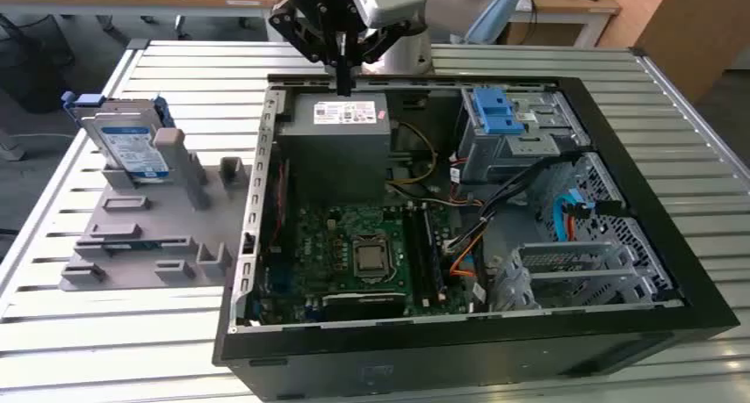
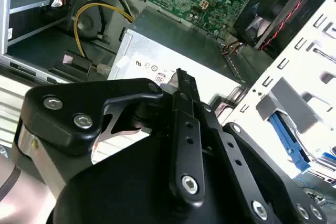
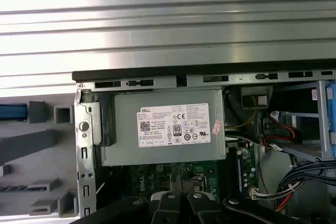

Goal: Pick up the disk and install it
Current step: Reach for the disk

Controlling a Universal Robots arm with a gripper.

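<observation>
Open PC case [image 1: 469, 355] sat on a slatted metal table [image 1: 153, 333], grey power supply [image 1: 340, 140] beside the motherboard [image 1: 351, 236], blue latch [image 1: 494, 113] on the drive cage [image 1: 533, 141], grey rack [image 1: 135, 241] outside it.

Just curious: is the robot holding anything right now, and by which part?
Nothing is held. The gripper hangs empty over the power supply, while the disk stands in the grey holder outside the computer case.

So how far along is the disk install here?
Nothing done yet: the disk stands in the grey holder outside the computer case. The gripper hangs empty above the power supply. Pickup and installing both remain.
</observation>
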